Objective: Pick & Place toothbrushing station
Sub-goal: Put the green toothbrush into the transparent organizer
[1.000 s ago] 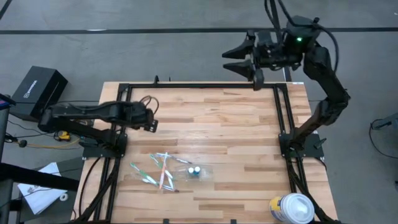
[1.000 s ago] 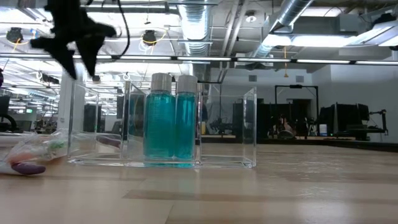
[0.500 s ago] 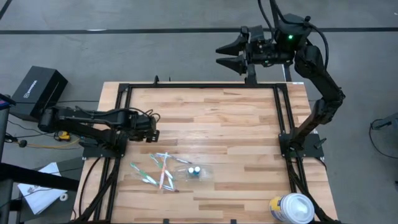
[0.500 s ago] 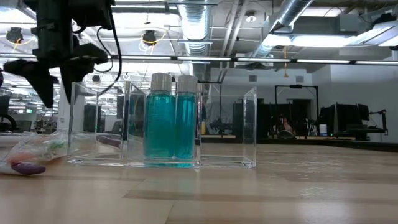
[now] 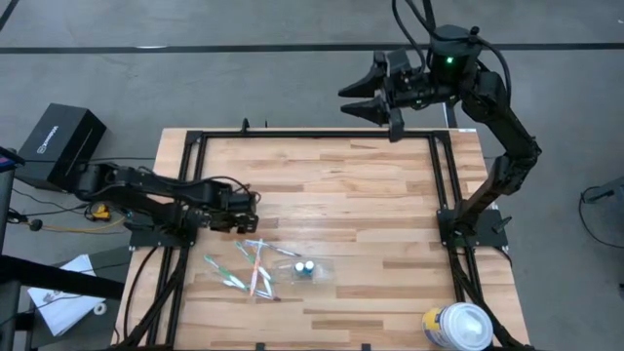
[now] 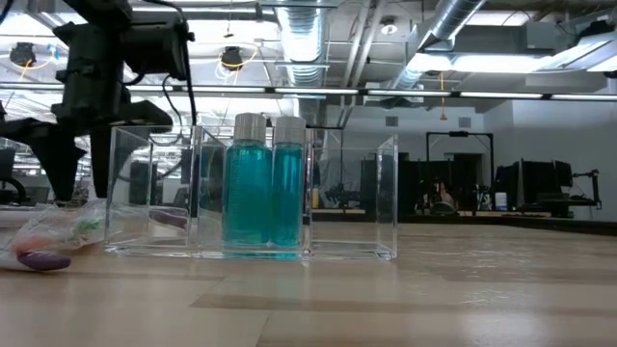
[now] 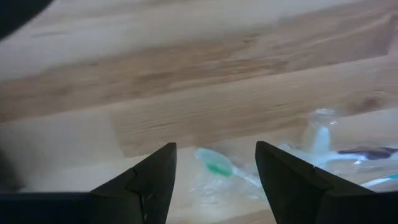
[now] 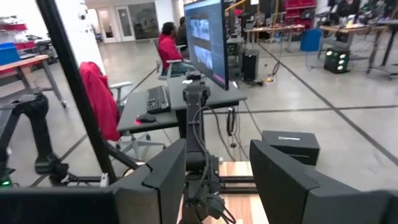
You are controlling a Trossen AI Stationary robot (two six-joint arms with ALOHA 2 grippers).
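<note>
Several slim pale toothbrushes [image 5: 246,265] in clear wrappers lie on the wooden table near its front left; they also show in the low view [image 6: 48,236]. Right of them stands the see-through holder [image 5: 310,269] with two teal tubes [image 6: 262,183] upright inside it. My left gripper [image 5: 255,203] is open and empty, low over the table just beyond the toothbrushes. One green-headed toothbrush [image 7: 214,165] shows between its fingers in the left wrist view. My right gripper [image 5: 349,97] is open and empty, raised over the table's far edge.
A round white-lidded canister [image 5: 458,327] stands at the near right corner. A black box [image 5: 58,141] sits off the table's left side. A black frame [image 5: 322,135] runs round the table. Bare wood lies across the middle and right. A person in red [image 8: 169,40] sits far off.
My left gripper has gone down and toward the table's near and right edges, closing on the toothbrushes, still open. My right gripper has swung a little toward the table's left over the far edge. The toothbrushes, holder and tubes have stayed where they were.
</note>
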